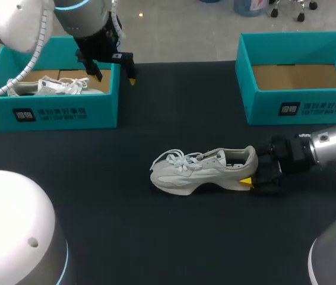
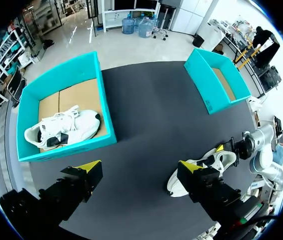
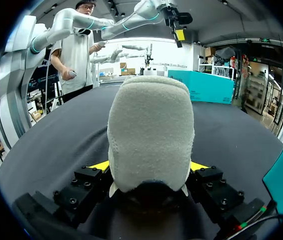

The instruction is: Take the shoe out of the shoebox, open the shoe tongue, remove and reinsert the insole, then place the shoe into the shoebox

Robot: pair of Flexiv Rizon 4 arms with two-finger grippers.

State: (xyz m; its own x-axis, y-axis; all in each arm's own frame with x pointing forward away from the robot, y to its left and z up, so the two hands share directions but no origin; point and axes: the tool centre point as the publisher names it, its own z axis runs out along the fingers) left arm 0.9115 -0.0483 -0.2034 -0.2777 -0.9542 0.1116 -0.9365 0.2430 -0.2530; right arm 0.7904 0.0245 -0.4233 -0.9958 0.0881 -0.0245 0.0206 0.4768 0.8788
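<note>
Evidently, in the head view the shoe (image 1: 200,172) was out on the black table (image 1: 156,237), between the two boxes, toe left and heel right; the right fingers (image 1: 247,181) were clamped on its heel from the right, probably to steady it so the tongue could be worked from the other end; the left fingers (image 1: 132,80) hung over the far right corner of the left shoebox (image 1: 55,113), where a second shoe (image 1: 52,86) lay; the right shoebox (image 1: 298,110) held only its brown card floor. The shoe looked like pale, soft mesh, with loose white laces and a thick moulded sole.

From the left wrist view the left fingers (image 2: 87,169) stood wide apart with nothing between them, high above the table (image 2: 146,115); the shoe (image 2: 216,159) lay ahead of them and off to one side, the right fingers (image 2: 220,148) at its heel; the teal boxes were stiff, square-walled card.

In the right wrist view the heel of the shoe (image 3: 149,135) filled the gap, a rounded, fuzzy fabric cup; the right fingers (image 3: 97,165) pressed on it from either side; I judged the hold firm, since the padded collar would give a little under pressure.
</note>
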